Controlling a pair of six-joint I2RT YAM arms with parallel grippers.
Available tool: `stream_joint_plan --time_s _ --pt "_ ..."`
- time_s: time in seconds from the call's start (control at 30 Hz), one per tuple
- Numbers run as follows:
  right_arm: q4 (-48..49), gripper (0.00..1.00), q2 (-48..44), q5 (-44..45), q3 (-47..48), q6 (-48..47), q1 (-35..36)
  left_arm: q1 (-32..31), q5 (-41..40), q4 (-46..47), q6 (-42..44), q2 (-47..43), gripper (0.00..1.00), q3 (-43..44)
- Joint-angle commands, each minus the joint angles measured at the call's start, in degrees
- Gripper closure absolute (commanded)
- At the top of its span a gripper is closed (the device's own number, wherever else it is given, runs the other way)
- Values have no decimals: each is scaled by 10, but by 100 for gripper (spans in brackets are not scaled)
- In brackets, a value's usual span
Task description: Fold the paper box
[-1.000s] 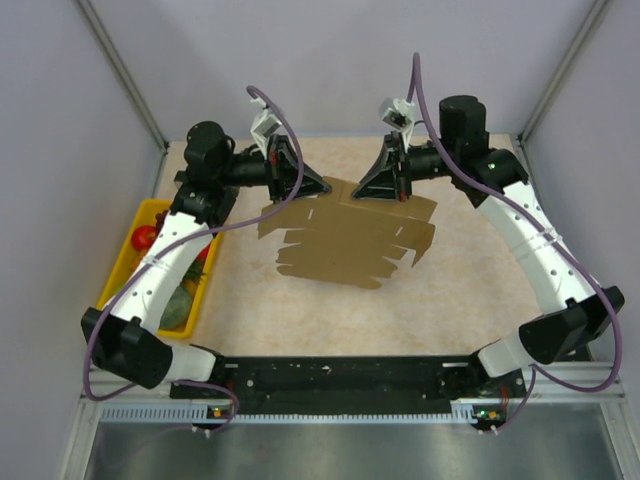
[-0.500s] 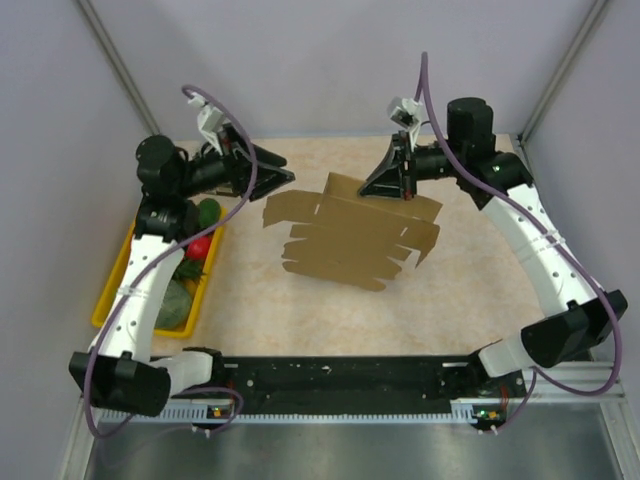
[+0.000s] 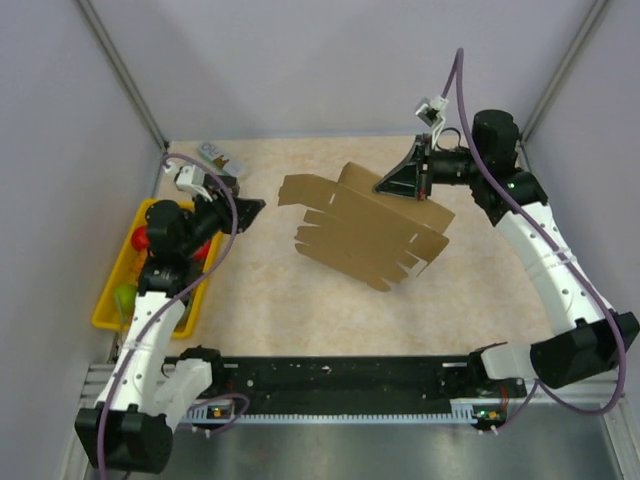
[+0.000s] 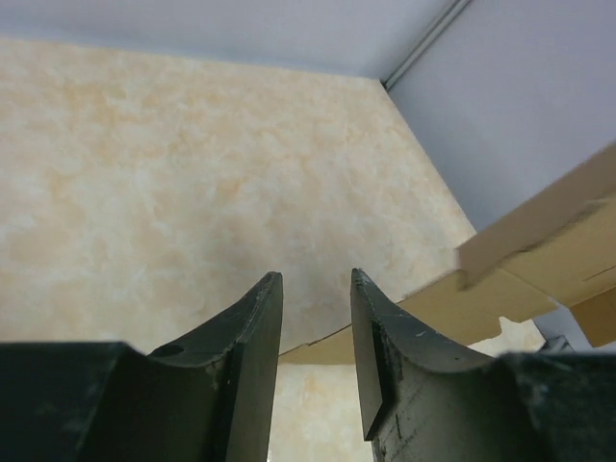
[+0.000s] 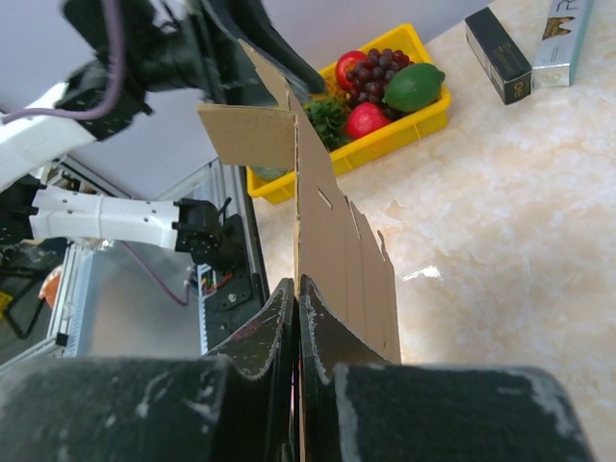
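Dangling paper box (in right claw)

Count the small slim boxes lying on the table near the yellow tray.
2. A slim black box and a white printed packet lie side by side in the far left corner, beyond the yellow tray. The cardboard sheet could hide others.

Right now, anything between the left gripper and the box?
Nothing visible. Only bare table lies between the open, empty left gripper and the box. The right gripper is shut on the box's far edge.
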Motion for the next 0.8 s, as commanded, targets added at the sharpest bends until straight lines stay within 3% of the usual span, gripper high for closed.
stream_joint_plan --time_s 0.0,0.17,0.37,0.57,0.77 --pt "97 100 -48 -24 -12 73 -8 3 59 109 -61 48 60 -62" --pt "104 100 -47 -36 -17 82 -12 2 162 330 -135 110 60 -106" --pt "128 100 -51 -49 -32 96 -13 -2 256 546 -283 192 58 -103" --pt "147 100 -47 -53 -41 107 -13 -57 348 601 -327 265 62 -66" --pt "172 100 -40 -58 -44 121 -26 -79 371 723 -388 271 65 -86"
